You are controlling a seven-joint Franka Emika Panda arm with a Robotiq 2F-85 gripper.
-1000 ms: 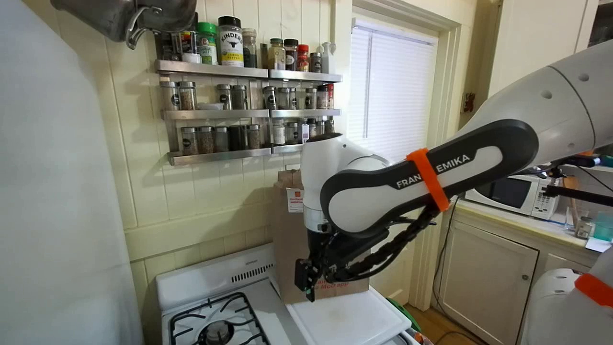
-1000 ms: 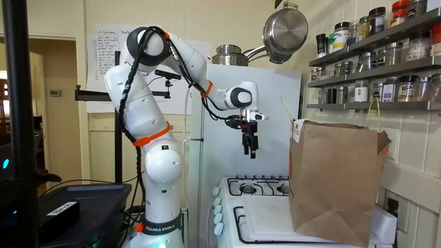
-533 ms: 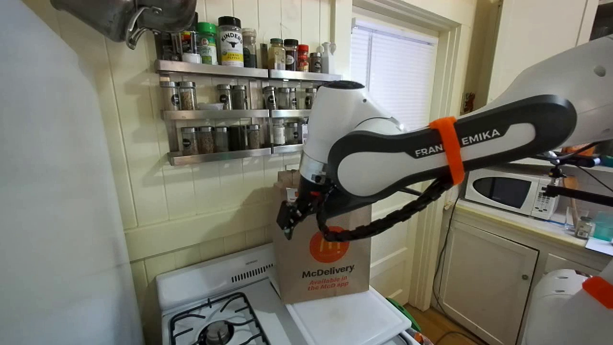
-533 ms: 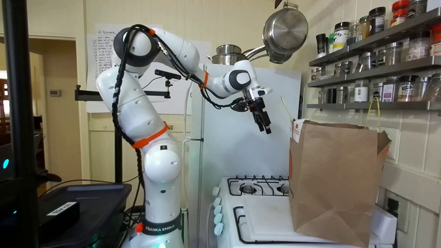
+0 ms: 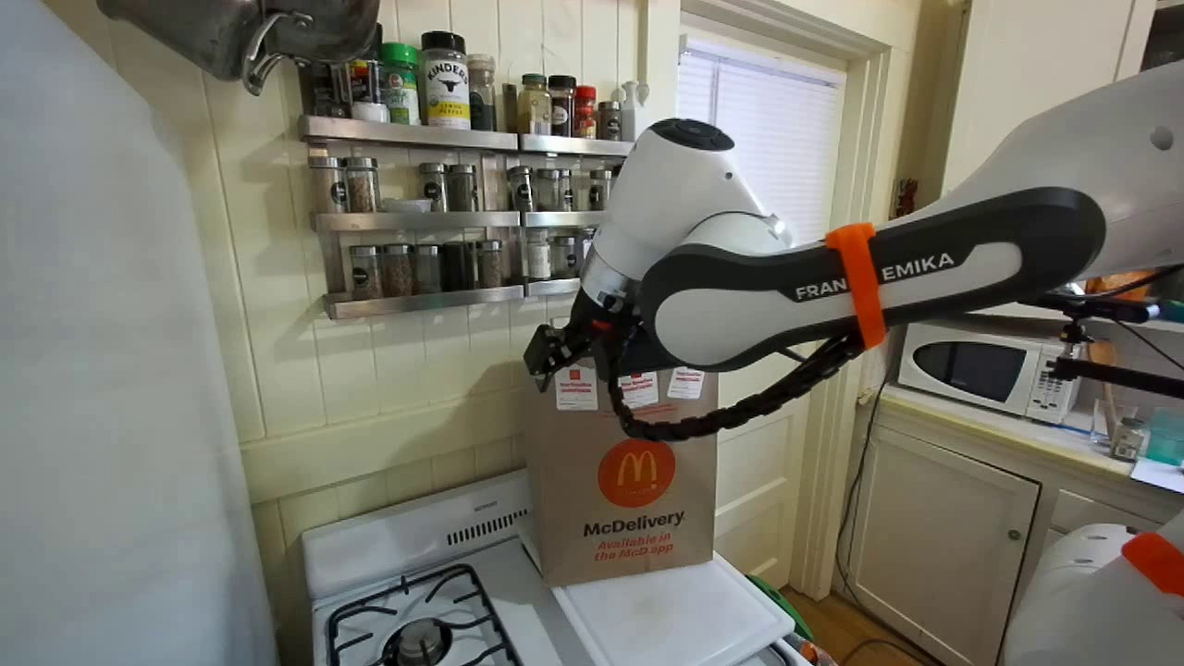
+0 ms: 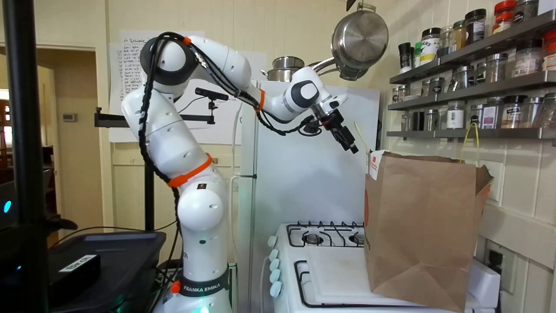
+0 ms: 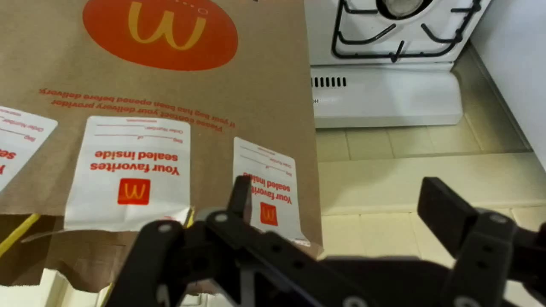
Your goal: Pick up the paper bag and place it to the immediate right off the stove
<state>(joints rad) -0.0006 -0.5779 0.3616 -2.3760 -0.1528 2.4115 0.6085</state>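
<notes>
The paper bag (image 5: 638, 518) is brown with a red panel and yellow arch logo. Upright on the right part of the stove (image 5: 504, 578), it shows in both exterior views (image 6: 425, 230). Thin yellow handles (image 6: 468, 141) rise from its top. My gripper (image 6: 349, 148) is tilted toward the bag's upper edge and stands a little apart from it in that view. In the wrist view the gripper (image 7: 337, 183) is open, its jaws wide apart with nothing between them; the left finger (image 7: 239, 194) overlaps a white label on the bag (image 7: 273, 94).
A flat white board (image 5: 680, 615) lies under the bag. Black burner grates (image 5: 416, 610) are beside it. Spice shelves (image 6: 471, 48) hang on the wall above, and a fridge (image 6: 312, 191) stands past the stove. Pans (image 6: 360, 41) hang overhead.
My gripper has risen and swung from pointing down to a slant, coming closer to the bag's top. The bag and stove have not moved. The jaws stay open.
</notes>
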